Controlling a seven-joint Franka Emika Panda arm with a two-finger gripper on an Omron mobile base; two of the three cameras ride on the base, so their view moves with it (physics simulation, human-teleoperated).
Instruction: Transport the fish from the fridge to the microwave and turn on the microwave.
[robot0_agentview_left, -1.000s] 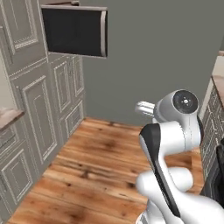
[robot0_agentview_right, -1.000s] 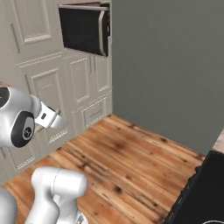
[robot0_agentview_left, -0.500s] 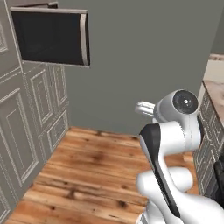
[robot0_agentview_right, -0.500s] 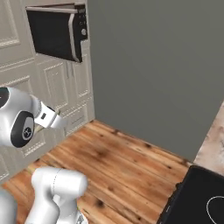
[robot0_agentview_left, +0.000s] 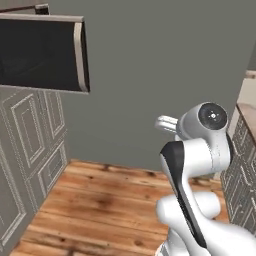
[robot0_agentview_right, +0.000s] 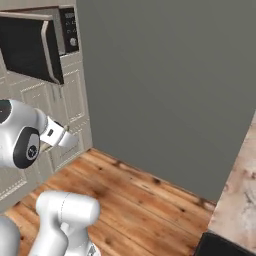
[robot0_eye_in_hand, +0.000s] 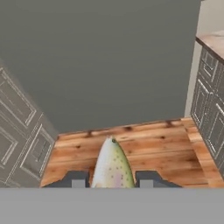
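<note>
Hand view shows the fish (robot0_eye_in_hand: 112, 165) pinched between the two dark fingertips of the gripper (robot0_eye_in_hand: 113, 179), its pointed end sticking forward past them over the wooden floor (robot0_eye_in_hand: 148, 144), so the jaws stand pressed onto its flanks. It looks light and slim, with a smooth speckled skin that I judge slippery and somewhat soft; a hold across the thick middle of the body, as here, seems safer than one near the tapering end. The microwave (robot0_agentview_right: 37, 42) hangs high on the cabinet wall with its dark door (robot0_agentview_left: 42, 52) swung open, well apart from the hand. A plain grey wall (robot0_agentview_right: 165, 85) lies ahead and a counter with panelled drawers (robot0_eye_in_hand: 212, 100) to one side; the open door edge is what could block the approach
</note>
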